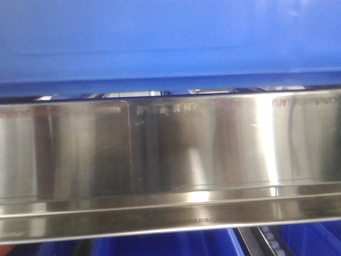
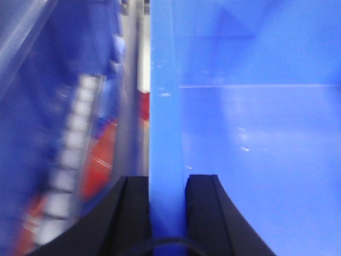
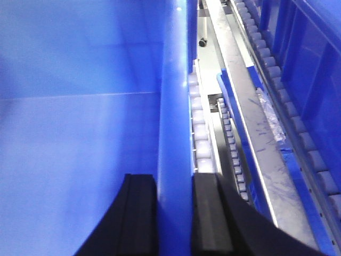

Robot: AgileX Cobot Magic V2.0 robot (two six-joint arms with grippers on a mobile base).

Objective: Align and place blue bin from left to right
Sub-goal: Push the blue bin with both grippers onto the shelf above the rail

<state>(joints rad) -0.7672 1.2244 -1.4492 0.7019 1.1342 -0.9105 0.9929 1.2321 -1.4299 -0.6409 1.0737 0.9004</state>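
Blue bin above a stainless steel panel, left gripper clamped on its left wall, right gripper clamped on its right wall, roller track just right of it

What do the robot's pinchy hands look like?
Both are plain matte black. The left gripper has two flat-faced fingers that flare outward toward the base, with a thin dark curved bar joining them. The right gripper has the same pair of black fingers. No cables or markings show.
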